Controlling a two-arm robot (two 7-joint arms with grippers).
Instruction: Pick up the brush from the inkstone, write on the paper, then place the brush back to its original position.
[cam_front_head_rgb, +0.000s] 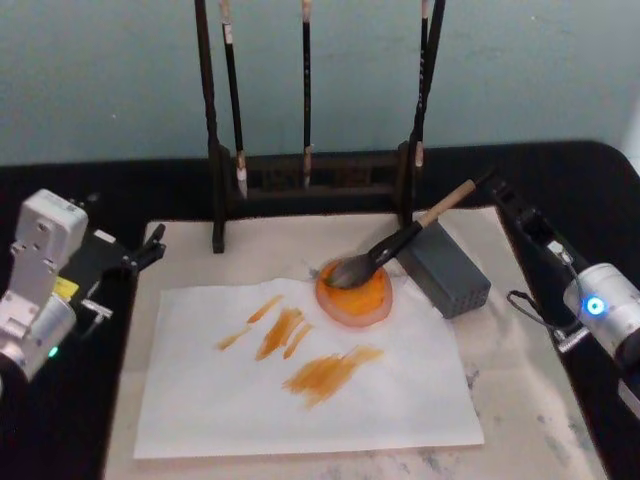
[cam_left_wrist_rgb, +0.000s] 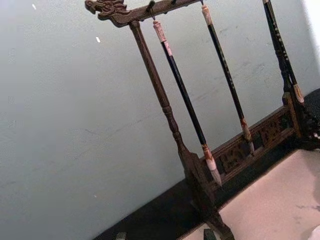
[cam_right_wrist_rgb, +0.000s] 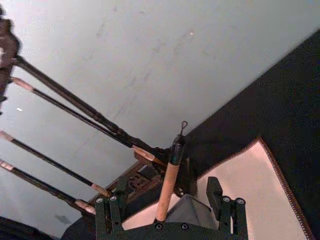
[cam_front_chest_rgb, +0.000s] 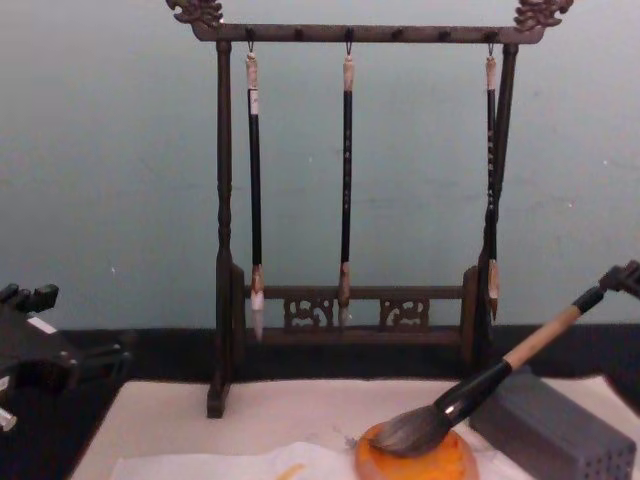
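Observation:
The brush (cam_front_head_rgb: 400, 245) lies slanted, its bushy hair tip resting in the round orange inkstone (cam_front_head_rgb: 355, 300) and its tan handle leaning on a grey block. My right gripper (cam_front_head_rgb: 497, 188) is open at the handle's black end cap. In the right wrist view the handle (cam_right_wrist_rgb: 167, 182) stands between the spread fingers (cam_right_wrist_rgb: 225, 205); whether they touch it I cannot tell. The white paper (cam_front_head_rgb: 220, 400) in front of the inkstone carries several orange strokes. My left gripper (cam_front_head_rgb: 150, 248) hovers open at the mat's far left corner, away from the brush.
A grey block with a dotted face (cam_front_head_rgb: 445, 270) stands right of the inkstone. A dark wooden rack (cam_front_head_rgb: 310, 180) with three thin hanging brushes stands at the back. An off-white mat (cam_front_head_rgb: 520, 400) lies under the paper on a black table.

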